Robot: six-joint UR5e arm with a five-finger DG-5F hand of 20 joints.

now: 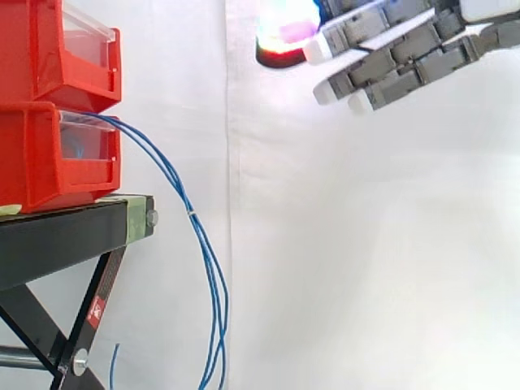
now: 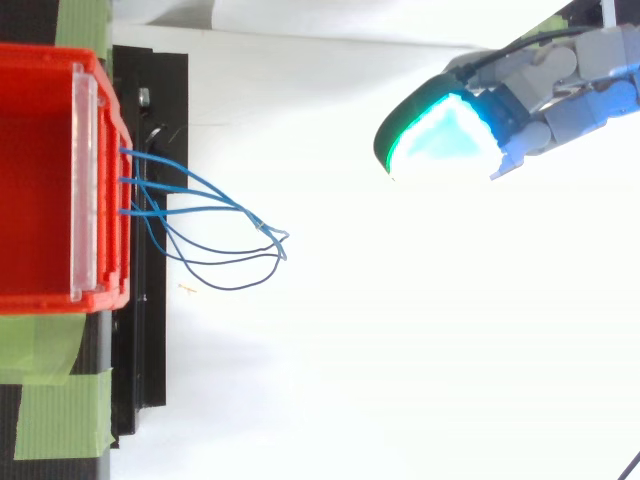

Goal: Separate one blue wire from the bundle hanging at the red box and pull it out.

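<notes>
Thin blue wires [image 1: 195, 236] come out of the lower red bin [image 1: 49, 154] and hang in a bundle down past the stand's edge. From above, the blue wires [image 2: 215, 215] fan out from the red bin [image 2: 50, 180] and meet at a tie on the right. The hand [image 1: 398, 49] is high at the upper right, well away from the wires. Its fingers are straight and spread, pointing left toward the bins, with nothing between them. In the top view the hand [image 2: 560, 95] sits at the upper right, one pad glowing green-cyan.
A second red bin [image 1: 57, 49] is stacked on the lower one. Both rest on a black stand [image 1: 73, 236] with crossed legs. Green tape [image 2: 60, 410] marks the stand top. A white curtain [image 1: 366, 244] hangs behind.
</notes>
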